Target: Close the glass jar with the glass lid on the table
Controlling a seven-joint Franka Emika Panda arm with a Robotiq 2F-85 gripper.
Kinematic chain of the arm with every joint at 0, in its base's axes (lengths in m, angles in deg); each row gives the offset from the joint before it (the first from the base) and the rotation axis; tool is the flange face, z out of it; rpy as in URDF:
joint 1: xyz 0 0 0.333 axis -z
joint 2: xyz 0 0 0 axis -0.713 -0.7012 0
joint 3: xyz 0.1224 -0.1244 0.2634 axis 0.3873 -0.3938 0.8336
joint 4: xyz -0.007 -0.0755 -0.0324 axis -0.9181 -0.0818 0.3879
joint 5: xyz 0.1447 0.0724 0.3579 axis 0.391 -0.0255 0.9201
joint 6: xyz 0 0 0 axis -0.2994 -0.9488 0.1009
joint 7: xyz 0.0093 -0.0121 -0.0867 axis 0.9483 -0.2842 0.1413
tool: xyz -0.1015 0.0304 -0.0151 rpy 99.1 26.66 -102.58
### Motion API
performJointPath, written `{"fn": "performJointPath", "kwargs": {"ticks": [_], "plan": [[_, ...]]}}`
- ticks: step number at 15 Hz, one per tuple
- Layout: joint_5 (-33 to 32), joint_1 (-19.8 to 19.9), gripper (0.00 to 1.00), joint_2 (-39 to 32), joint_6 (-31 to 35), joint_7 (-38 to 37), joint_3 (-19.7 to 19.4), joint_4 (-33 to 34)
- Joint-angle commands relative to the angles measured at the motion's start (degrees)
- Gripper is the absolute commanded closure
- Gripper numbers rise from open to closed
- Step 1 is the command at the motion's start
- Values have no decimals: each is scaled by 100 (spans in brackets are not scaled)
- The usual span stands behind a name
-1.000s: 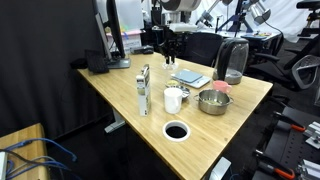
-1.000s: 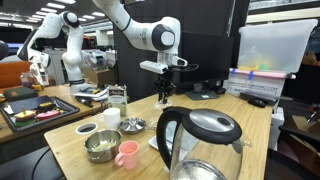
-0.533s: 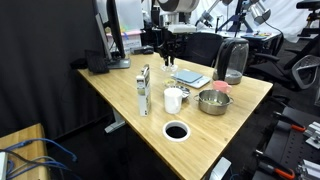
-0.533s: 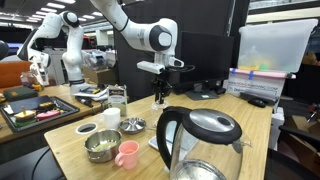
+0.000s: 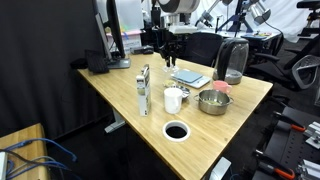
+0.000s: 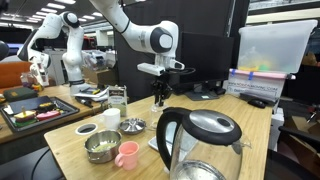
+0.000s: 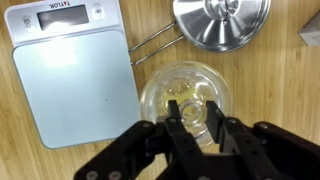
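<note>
The glass lid (image 7: 158,92) is a clear round disc held above the table (image 7: 285,95), between a silver kitchen scale and a metal pot lid. It also shows in an exterior view (image 6: 133,125), next to the white mug. My gripper (image 7: 192,104) hangs directly above the lid, holding it, with one finger on each side of the lid's centre knob and closed on it. In both exterior views the gripper (image 5: 168,52) (image 6: 158,98) is well above the tabletop. I cannot make out a glass jar.
The scale (image 7: 70,75) lies left of the lid and the metal pot lid beyond it. A white mug (image 5: 174,99), pink cup (image 5: 221,88), black ring (image 5: 176,131), upright box (image 5: 144,90) and kettle (image 5: 233,60) stand on the table (image 5: 120,95).
My gripper has shifted slightly sideways above the table. Nothing on the table has moved.
</note>
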Motion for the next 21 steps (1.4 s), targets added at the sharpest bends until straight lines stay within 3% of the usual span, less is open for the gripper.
{"fn": "performJointPath", "kwargs": {"ticks": [1, 2, 3, 9, 14, 17, 18, 21], "plan": [[79, 34, 79, -17, -183, 5, 40, 27], [102, 40, 44, -22, -198, 12, 53, 29], [125, 46, 43, -39, -201, 16, 62, 41], [526, 139, 3, -103, -309, 82, 123, 101], [249, 81, 0, 381, 28, 98, -16, -139], [-24, 52, 0, 903, -239, 178, -66, -407], [118, 88, 0, 551, -213, 80, -15, -18], [29, 86, 0, 841, -278, 88, -18, -281]]}}
